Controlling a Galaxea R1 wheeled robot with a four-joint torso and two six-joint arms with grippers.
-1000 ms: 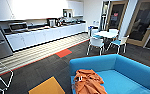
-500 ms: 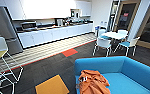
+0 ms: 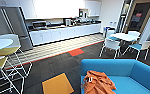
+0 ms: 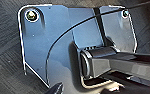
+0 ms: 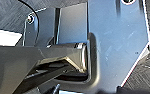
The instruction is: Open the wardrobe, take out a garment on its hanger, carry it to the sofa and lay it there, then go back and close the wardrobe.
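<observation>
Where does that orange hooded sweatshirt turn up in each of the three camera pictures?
Head view: the orange sweatshirt lies crumpled on the seat of the turquoise sofa, low in the picture, right of centre.
Left wrist view: not in it; the robot's dark plate over grey carpet.
Right wrist view: not in it; again dark plate over carpet.
Shared landmark: the dark grey carpet floor, seen in all three.
</observation>
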